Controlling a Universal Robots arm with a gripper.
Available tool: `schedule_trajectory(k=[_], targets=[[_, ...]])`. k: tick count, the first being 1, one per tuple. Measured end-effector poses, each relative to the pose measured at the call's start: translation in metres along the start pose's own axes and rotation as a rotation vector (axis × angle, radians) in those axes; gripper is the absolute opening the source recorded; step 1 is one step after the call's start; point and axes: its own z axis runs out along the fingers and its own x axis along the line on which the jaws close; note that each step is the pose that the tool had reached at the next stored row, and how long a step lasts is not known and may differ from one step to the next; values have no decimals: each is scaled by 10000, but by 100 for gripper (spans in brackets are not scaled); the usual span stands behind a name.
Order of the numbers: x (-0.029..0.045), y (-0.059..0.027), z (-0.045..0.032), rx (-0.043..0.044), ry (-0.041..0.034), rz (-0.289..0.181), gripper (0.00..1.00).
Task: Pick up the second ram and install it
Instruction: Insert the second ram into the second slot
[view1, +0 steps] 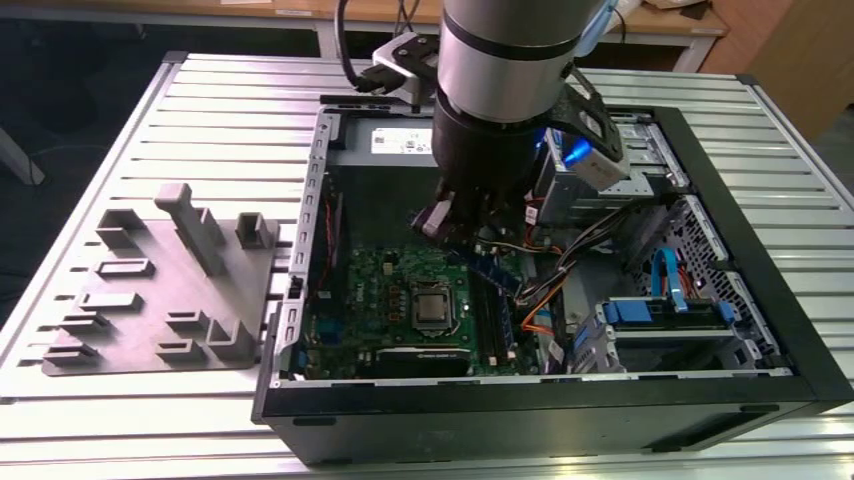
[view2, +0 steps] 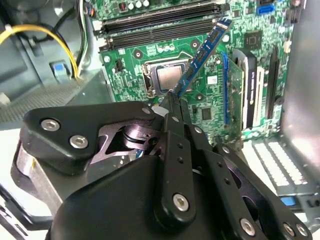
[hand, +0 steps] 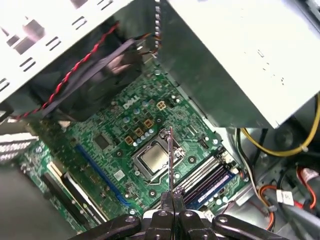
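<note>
1. Second wrist view: end effector (view2: 172, 102) clamped shut on second ram (view2: 202, 52), stick held tilted.
2. Second ram hangs above motherboard (view2: 145, 55) nr CPU socket (view2: 167, 77), clear of black slots (view2: 160, 22).
3. Exterior view: arm (view1: 514, 60) reaches into PC case (view1: 747, 330) on bench (view1: 214, 130).

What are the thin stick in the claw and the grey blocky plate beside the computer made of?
The second ram, pinched by the gripper, looks like rigid circuit board: thin, flat, dark blue, with tiny mounted parts. The grey fixture plate looks like matte plastic, uniformly dull grey with blocky shapes; painted metal can't be excluded.
</note>
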Motion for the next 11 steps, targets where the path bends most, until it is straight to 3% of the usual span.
schedule_trajectory(k=[11], targets=[[0,0,3,71,-71,2001,8]])
